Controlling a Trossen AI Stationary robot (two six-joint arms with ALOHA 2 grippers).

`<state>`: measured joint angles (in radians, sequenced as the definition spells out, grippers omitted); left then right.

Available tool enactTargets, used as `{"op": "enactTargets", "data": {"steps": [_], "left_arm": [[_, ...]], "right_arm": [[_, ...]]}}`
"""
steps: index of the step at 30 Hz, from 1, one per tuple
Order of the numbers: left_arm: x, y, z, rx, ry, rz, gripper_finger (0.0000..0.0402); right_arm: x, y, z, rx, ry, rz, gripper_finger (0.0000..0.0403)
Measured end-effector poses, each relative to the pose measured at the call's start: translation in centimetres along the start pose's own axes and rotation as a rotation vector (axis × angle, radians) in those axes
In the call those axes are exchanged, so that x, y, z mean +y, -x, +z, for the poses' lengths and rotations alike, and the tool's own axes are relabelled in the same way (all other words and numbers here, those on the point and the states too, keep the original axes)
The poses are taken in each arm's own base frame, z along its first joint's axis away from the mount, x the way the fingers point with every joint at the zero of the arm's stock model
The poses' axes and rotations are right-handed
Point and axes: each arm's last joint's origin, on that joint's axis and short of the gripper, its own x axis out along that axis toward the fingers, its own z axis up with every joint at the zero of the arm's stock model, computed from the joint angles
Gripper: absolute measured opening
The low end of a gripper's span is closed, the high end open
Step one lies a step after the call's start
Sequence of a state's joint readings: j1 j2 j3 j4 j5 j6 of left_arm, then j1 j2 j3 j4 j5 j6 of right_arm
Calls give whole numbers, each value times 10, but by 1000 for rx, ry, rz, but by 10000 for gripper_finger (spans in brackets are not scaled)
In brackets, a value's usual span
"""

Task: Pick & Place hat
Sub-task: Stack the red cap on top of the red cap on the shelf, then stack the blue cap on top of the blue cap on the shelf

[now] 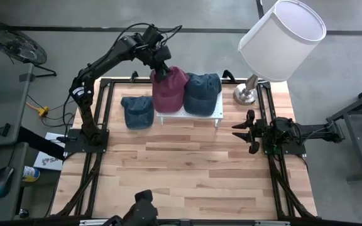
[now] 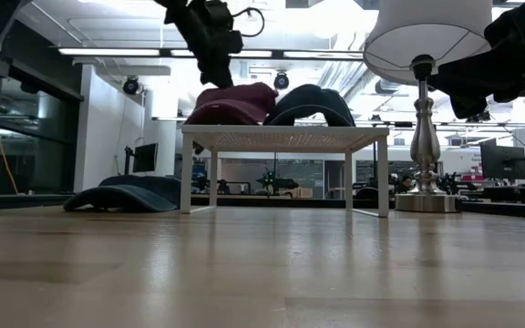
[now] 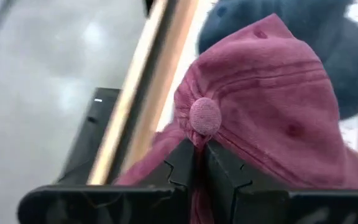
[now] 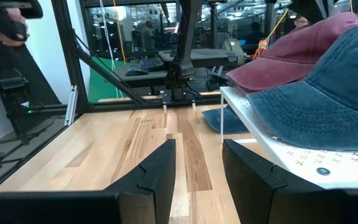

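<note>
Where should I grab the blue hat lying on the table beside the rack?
Pinch the blue hat at its crown, coming straight down from above. It lies flat and low on the table, so a side approach finds little to grip, and the rack stands close alongside.

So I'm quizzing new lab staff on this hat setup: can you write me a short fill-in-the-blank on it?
1. The left gripper is shut on the ____ hat.
2. Two hats sit on the white ____.
3. The third hat, lying on the table, is ____ in colour.
4. The right gripper is ____.

Missing words: maroon; rack; blue; open
</note>
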<state>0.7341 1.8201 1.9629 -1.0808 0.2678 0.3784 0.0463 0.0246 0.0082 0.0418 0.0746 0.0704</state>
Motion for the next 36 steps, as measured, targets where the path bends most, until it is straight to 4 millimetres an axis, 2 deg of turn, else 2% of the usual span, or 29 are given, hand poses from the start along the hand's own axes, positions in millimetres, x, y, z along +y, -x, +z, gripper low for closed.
{"op": "enactTargets", "data": {"steps": [3,11,15,30,36], "left_arm": [[-1,0,3,-10,-25,48,46],[-8,-2,6,-13,-41,46,127],[-11,-3,8,-13,-48,60,150],[-12,-3,9,-2,-26,88,157],[-12,10,16,-31,-37,144,157]], "right_arm": [[0,0,0,0,0,0,126],[0,0,0,0,0,0,126],[0,0,0,0,0,0,126],[0,0,0,0,0,0,126],[0,0,0,0,0,0,126]]}}
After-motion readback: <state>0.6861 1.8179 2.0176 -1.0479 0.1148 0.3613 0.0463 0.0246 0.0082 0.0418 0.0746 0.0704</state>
